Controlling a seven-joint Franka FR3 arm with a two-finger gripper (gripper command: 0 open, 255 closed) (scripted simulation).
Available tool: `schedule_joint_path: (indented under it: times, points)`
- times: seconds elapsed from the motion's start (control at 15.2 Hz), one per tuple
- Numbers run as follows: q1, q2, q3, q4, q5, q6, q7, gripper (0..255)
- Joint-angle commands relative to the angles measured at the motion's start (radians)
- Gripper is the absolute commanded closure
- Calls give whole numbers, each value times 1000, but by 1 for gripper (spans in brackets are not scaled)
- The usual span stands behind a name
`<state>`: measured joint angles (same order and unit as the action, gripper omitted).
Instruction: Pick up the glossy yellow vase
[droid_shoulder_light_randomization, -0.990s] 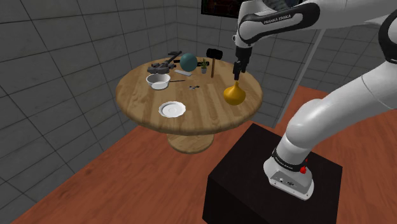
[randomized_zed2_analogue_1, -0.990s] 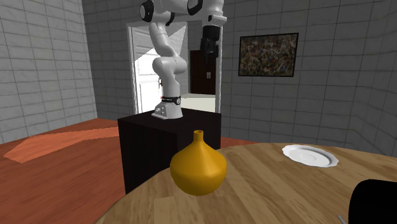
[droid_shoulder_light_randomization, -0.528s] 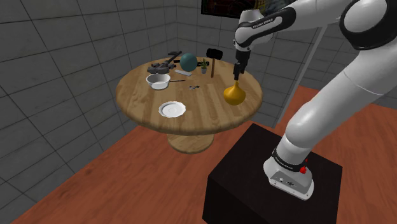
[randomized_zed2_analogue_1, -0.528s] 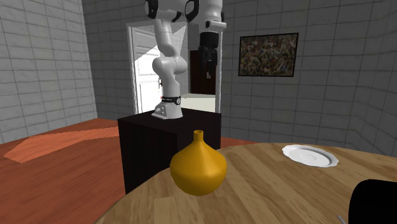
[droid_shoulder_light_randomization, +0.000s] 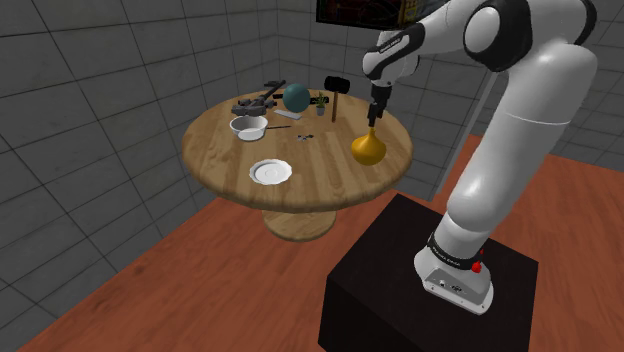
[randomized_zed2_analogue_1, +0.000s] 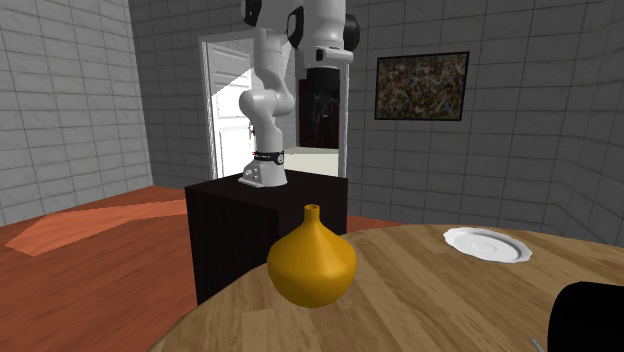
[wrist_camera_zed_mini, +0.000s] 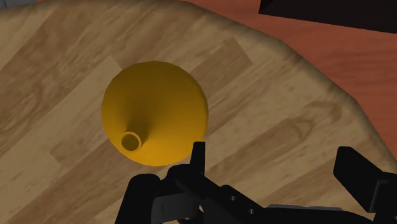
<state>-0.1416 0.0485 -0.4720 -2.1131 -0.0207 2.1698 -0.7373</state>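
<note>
Plainly apart and empty in wrist view, gripper (wrist_camera_zed_mini: 273, 156) perhaps just above yellow vase (wrist_camera_zed_mini: 154, 113)

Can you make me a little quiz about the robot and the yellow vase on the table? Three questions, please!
1. True or false: the tool is squeezing the yellow vase.
2. Where does the vase stand? A) on a chair B) on the round wooden table C) on a shelf
3. Fill the gap: the plate near the table's edge is coloured ____.
Key: 1 false, the fingers stand apart beside the vase; 2 B; 3 white.
</note>
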Motion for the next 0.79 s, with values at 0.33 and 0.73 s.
schedule_joint_path:
  times: [0.33,0.73]
  points:
    - [-98,294,4,250,184,1,-191,0]
    - [-224,548,48,533,292,-57,-293,0]
